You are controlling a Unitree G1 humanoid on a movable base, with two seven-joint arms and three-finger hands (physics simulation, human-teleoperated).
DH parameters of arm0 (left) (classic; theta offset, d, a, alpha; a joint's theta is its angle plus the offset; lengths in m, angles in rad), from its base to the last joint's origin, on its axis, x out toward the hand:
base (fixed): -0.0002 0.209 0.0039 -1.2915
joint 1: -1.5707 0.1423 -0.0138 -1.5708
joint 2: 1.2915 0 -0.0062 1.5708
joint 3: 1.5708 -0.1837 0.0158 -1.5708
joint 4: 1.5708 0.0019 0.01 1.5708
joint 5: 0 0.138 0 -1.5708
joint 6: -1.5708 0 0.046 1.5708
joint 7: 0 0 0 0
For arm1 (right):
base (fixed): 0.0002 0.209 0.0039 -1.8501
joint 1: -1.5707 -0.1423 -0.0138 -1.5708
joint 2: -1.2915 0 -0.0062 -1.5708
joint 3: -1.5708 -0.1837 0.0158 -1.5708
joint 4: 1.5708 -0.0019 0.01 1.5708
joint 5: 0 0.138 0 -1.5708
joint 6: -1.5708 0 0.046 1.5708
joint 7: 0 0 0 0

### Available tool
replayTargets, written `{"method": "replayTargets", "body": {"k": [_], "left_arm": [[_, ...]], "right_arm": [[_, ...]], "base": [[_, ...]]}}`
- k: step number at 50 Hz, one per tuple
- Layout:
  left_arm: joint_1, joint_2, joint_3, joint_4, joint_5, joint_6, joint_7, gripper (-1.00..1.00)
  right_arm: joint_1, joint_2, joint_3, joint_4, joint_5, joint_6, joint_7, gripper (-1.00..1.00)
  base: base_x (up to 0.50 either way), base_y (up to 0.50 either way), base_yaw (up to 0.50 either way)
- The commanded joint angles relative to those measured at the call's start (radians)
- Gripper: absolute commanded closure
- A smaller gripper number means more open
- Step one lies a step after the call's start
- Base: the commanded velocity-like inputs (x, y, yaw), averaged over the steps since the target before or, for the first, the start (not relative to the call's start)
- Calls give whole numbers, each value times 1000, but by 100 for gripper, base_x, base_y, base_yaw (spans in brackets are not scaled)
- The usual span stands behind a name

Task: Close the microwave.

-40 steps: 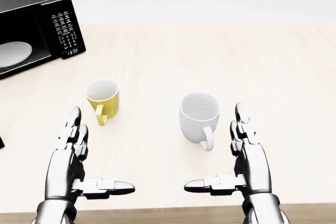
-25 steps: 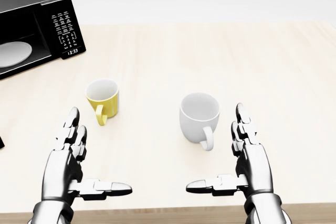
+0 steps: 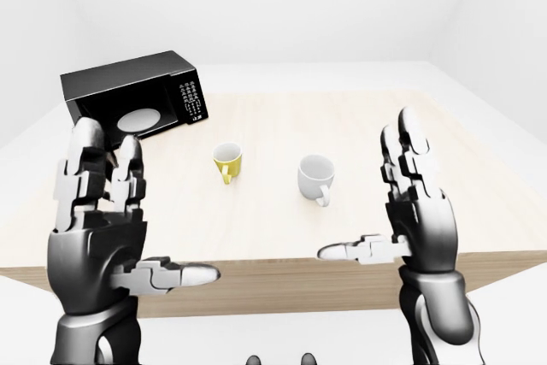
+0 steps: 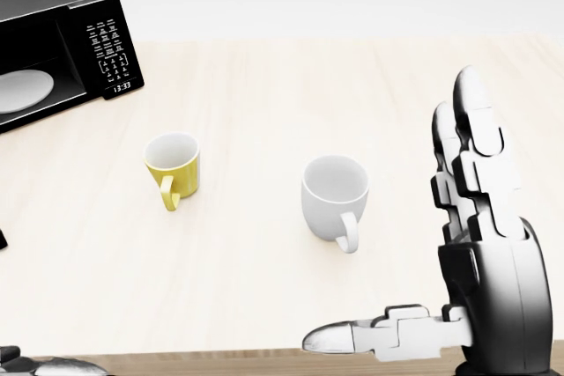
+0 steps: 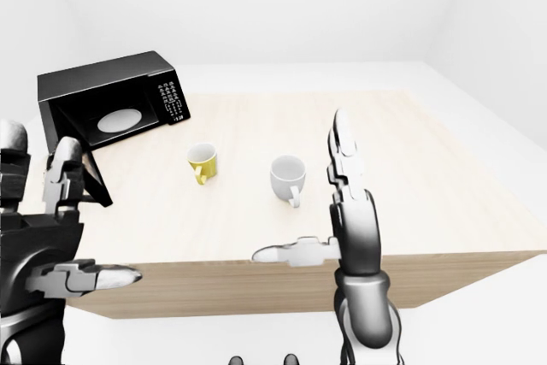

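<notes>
One microwave (image 5: pixel 111 104) stands at the desk's (image 3: pixel 359 117) far left corner, its cavity exposed with a pale turntable inside; its door (image 5: pixel 96 179) swings out toward the near-left edge, so the task is not yet done. The left hand (image 3: pixel 98 237) hovers over the near-left edge, fingers spread and gripping nothing, probably because it is the hand nearest that door. Two mugs sit mid-desk, apart from each other: a yellow mug (image 4: pixel 173 167), then a white mug (image 4: pixel 335 197), both upright with handles turned toward the near edge. The right hand (image 4: pixel 471 261) hangs at the near-right edge, likewise splayed and empty, likely kept clear.
</notes>
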Motion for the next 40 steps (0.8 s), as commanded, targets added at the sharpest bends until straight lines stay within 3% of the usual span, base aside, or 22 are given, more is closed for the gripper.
{"method": "replayTargets", "body": {"k": [1,24,29,40], "left_arm": [[39,-28,68,-173,-58,0,-51,-100],[50,-4,68,-173,-87,0,-14,-100],[70,31,67,-173,-160,0,4,-100],[70,43,64,-173,-176,0,20,-100]], "right_arm": [[41,-5,34,-155,-36,0,-3,-100],[65,-5,37,-221,-90,0,-18,-100],[75,-10,47,-221,-106,0,-15,-100],[75,-13,63,-207,-143,0,-10,-100]], "base": [[0,0,0],[0,0,0],[0,0,0],[0,50,0]]}}
